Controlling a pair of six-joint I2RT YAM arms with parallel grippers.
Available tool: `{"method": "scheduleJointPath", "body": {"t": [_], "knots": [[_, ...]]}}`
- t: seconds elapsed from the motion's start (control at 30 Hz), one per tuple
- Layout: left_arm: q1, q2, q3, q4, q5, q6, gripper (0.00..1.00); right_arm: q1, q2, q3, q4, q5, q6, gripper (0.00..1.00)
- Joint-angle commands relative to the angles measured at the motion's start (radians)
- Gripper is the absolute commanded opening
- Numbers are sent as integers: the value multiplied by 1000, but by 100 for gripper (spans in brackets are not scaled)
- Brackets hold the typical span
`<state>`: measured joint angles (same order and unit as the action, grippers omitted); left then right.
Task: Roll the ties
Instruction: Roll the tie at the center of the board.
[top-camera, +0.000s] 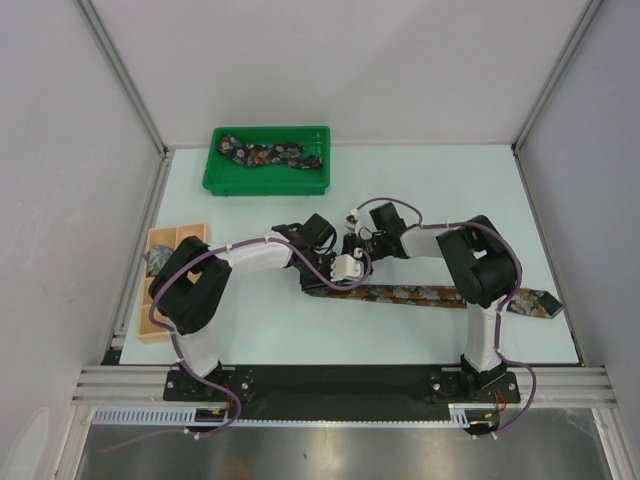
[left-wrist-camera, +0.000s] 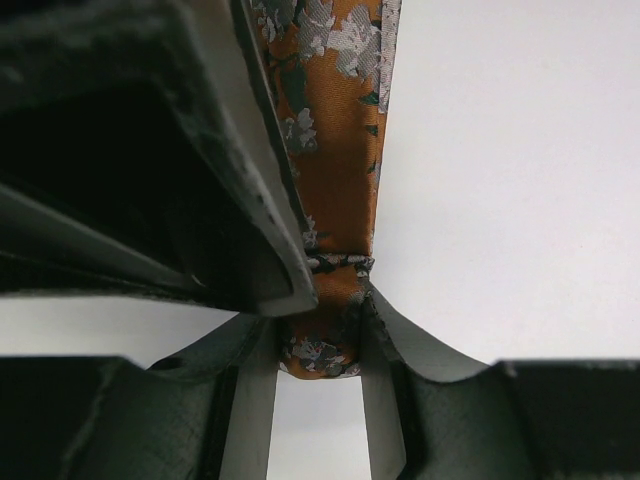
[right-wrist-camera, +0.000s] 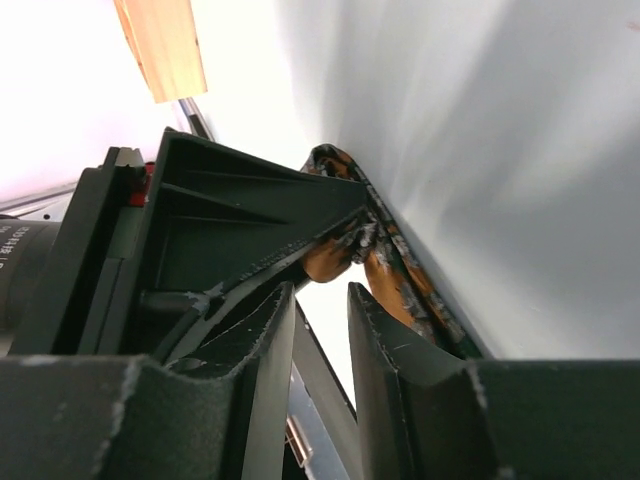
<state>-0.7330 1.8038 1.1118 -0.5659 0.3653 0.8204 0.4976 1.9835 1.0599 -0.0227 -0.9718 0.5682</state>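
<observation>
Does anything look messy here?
Yes. The navy tie lies scrunched in the tray, not rolled. The rust tie stretches flat across the table, with only its end curled up in the left gripper.

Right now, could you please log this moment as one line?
Rust-brown floral fabric necktie | left tool grips its end | right tool open

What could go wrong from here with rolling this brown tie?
1. Only the left jaws pinch the folded end of the brown tie; the right jaws stand open beside it, so the fold could spring loose.
2. The rest of the tie lies stretched across the table, passing beneath the right arm, so it might snag or twist while being rolled.
</observation>
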Motion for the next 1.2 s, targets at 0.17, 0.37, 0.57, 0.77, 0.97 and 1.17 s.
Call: {"method": "scheduleJointPath", "body": {"t": [0.17, 0.37, 0.57, 0.77, 0.97, 1.17], "knots": [[-17, 88, -32, -6, -34, 22, 39, 50, 43, -3, 147, -18, 90, 33], [-16, 81, -35, 0, -31, 23, 41, 71, 69, -8, 178, -22, 122, 33], [-14, 66, -46, 9, -26, 23, 48, 58, 81, -9, 132, -1, 79, 0], [27, -58, -105, 50, 46, 10, 65, 35, 66, -20, 29, 34, -47, 0], [69, -164, -158, 101, 118, -13, 72, 16, 77, -14, -68, 67, -116, 0], [72, -164, -150, 112, 152, -29, 74, 10, 95, 6, -143, 107, -169, 0]]}}
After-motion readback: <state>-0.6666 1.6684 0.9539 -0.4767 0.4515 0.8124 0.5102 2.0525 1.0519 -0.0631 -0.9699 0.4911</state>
